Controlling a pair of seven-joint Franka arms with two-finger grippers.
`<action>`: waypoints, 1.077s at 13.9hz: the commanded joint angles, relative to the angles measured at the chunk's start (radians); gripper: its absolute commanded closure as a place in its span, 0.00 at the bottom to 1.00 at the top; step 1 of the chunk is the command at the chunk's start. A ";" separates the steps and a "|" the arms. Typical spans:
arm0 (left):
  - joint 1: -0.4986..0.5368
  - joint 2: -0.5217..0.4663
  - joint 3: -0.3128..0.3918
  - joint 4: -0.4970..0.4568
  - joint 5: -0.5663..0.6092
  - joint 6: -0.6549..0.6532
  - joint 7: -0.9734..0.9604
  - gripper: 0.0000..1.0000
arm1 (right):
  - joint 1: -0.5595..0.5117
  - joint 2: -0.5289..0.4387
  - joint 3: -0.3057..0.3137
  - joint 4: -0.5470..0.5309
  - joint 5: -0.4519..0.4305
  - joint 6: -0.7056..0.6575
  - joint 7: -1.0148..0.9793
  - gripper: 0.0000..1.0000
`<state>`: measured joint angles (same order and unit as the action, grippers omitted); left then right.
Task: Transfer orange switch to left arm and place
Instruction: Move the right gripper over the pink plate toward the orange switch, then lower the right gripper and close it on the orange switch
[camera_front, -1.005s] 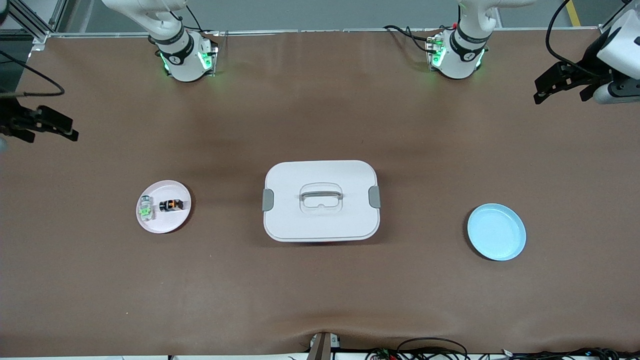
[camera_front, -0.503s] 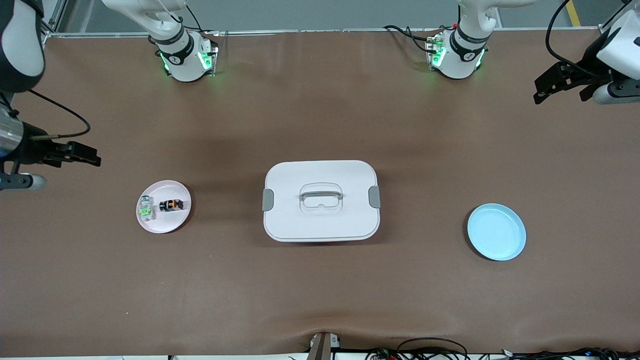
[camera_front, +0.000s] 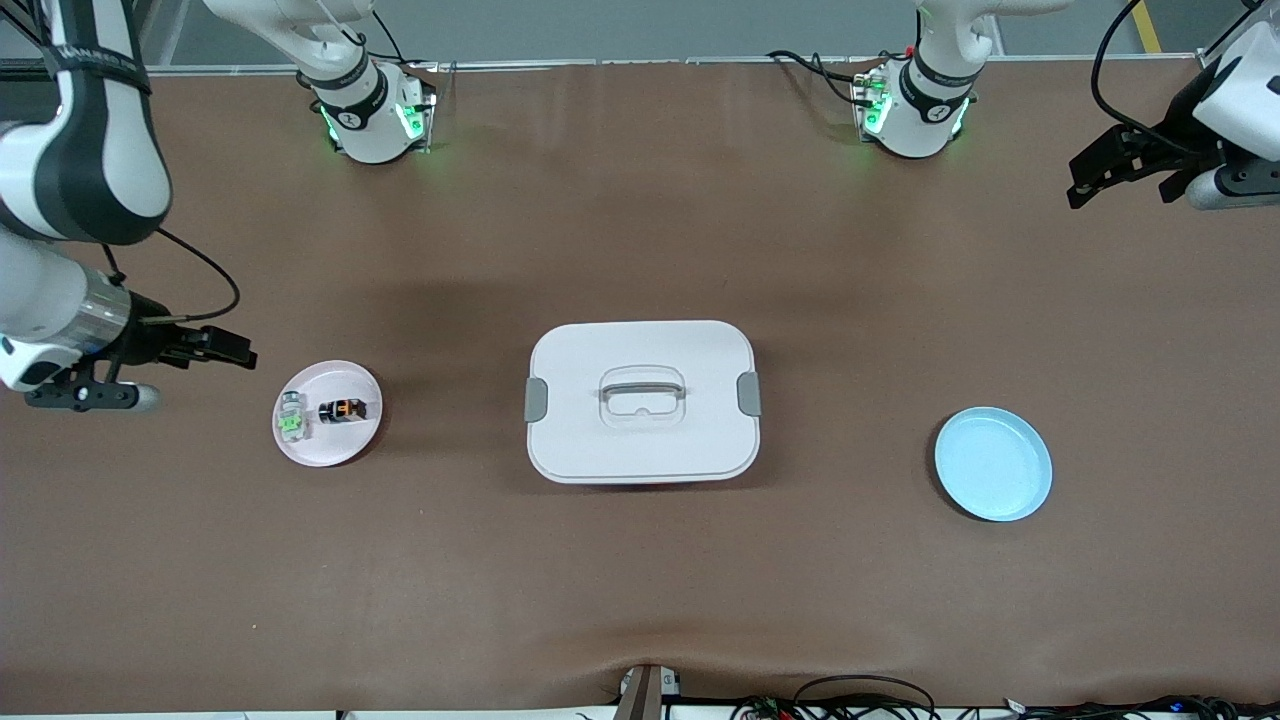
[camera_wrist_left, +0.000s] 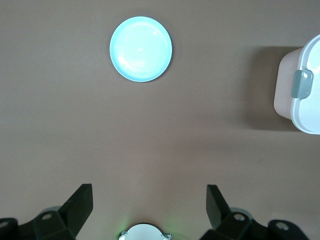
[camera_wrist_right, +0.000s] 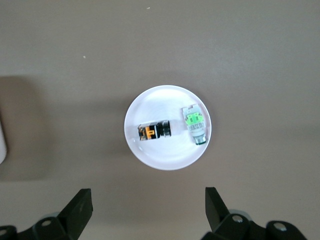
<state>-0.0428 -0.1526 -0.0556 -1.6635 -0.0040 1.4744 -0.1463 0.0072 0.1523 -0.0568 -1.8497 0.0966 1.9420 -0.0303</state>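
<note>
Since the earlier frame, the right arm has swung in from the edge of the counter, bringing the right hand (camera_front: 235, 350) close to the pink plate (camera_front: 327, 413); all objects on the counter and the left arm are unchanged.

Surface: the counter (camera_front: 640, 580) is covered with a matte brown sheet, slightly rippled at the edge nearest the front camera. Both arm bases are bolted along its top edge and show green indicator lights. Loose cables lie along the nearest edge.

Right hand: black fingers (camera_wrist_right: 80, 207) spread fully apart, holding nothing. It hangs just beside the pink plate, toward the right arm's end of the counter.

Orange switch (camera_front: 342, 409): a small black blocky part with an orange centre, lying on its side on the round, glossy pink plate, below and ahead of the right hand's open fingers. A pale, clear part with a green centre (camera_front: 291, 418) lies beside it on the same plate, apart from it.

Box (camera_front: 641, 400): white smooth plastic, rounded-rectangular, lidded, with a recessed handle and grey side clips, at the counter's middle.

Left hand (camera_front: 1100, 170): waits at its own end of the counter, fingers (camera_wrist_left: 80, 205) wide apart, empty. A round, glossy light blue plate (camera_front: 993, 463) lies well apart from it.
</note>
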 joint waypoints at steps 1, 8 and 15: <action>0.009 -0.004 -0.004 -0.001 0.004 -0.008 0.019 0.00 | 0.011 -0.025 -0.001 -0.120 0.015 0.116 0.047 0.00; 0.009 -0.012 -0.004 -0.009 0.004 -0.011 0.020 0.00 | 0.068 0.056 -0.003 -0.224 0.017 0.357 0.093 0.00; 0.009 -0.005 -0.004 -0.018 0.006 -0.002 0.027 0.00 | 0.073 0.199 -0.003 -0.259 0.015 0.558 0.010 0.00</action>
<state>-0.0428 -0.1525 -0.0556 -1.6789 -0.0040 1.4716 -0.1456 0.0728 0.3247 -0.0541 -2.0928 0.0977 2.4405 0.0163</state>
